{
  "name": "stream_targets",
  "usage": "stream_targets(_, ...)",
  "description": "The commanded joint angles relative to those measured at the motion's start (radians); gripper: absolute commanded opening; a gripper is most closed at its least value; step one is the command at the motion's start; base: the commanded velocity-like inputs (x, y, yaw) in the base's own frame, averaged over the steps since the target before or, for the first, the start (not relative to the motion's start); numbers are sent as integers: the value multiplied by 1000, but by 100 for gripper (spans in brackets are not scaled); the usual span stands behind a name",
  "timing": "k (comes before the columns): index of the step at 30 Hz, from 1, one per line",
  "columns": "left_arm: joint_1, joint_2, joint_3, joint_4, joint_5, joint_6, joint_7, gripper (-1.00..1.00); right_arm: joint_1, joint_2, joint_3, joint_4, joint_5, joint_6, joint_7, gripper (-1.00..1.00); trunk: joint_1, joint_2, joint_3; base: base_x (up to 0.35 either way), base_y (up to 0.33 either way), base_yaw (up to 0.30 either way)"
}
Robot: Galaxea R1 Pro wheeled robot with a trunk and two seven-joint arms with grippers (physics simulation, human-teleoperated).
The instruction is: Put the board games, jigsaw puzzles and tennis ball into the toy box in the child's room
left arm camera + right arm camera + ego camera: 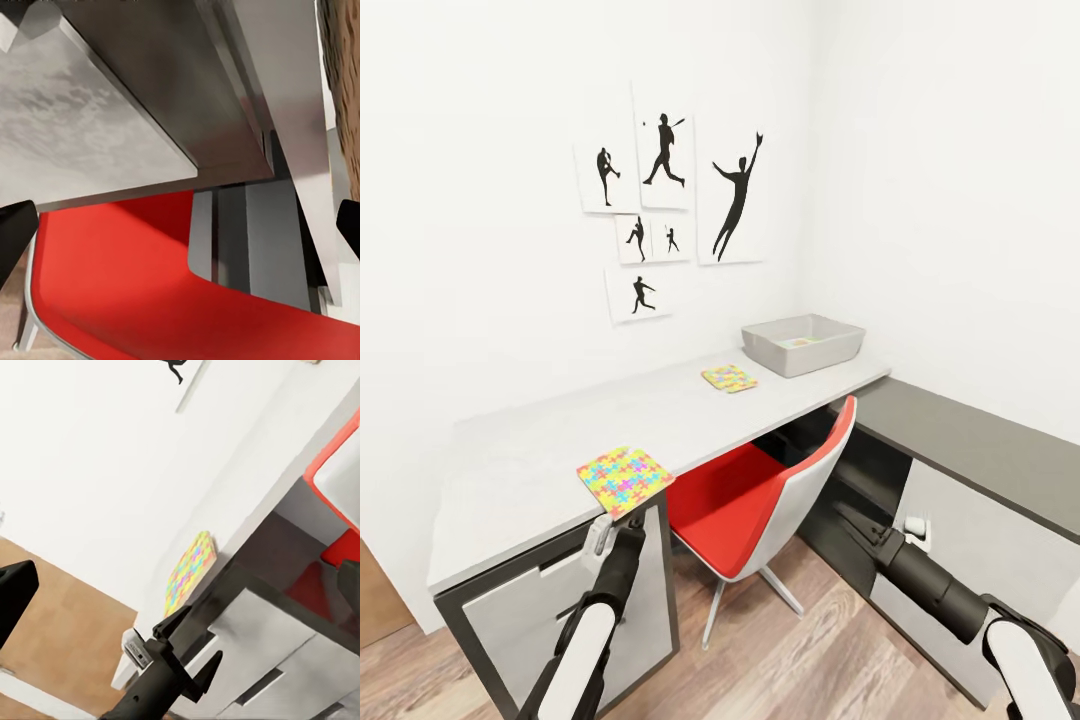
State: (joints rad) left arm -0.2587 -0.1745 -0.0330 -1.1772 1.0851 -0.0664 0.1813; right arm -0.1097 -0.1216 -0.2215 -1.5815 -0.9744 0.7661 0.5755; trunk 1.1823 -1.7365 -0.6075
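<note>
Both tools spread apart and empty; toy box (802, 343) contents mostly hidden by its wall.

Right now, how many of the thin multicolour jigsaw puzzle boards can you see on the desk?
2. One thin multicolour jigsaw puzzle board overhangs the pale grey desk's near edge above the left gripper; the other lies further back, near the light grey toy box, whose inside is partly hidden.

Puzzle board (191, 570) overhanging desk edge (247, 521); left tool (180, 649) below, red chair (330, 577)
</note>
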Motion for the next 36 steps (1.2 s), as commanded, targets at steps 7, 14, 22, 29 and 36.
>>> stream_targets(7,-1,0,0,-1,9,-6,4,100,43,-77,-85,0,-7,32,310,100,0,-1,-1,1,0,0)
stream_targets(14,-1,0,1,-1,9,-6,4,100,79,-86,-190,2,2,31,532,100,0,-1,-1,33,-12,0)
stream_targets(22,-1,0,4,-3,9,-6,4,100,83,-85,-203,14,3,29,562,100,0,-1,-1,59,-34,0)
stream_targets(29,-1,0,8,-8,9,-6,4,100,84,-83,-202,15,3,29,559,100,0,-1,-1,5,-3,0)
stream_targets(36,-1,0,22,-11,9,-6,4,100,84,-82,-202,15,3,28,553,100,0,-1,-1,0,0,0)
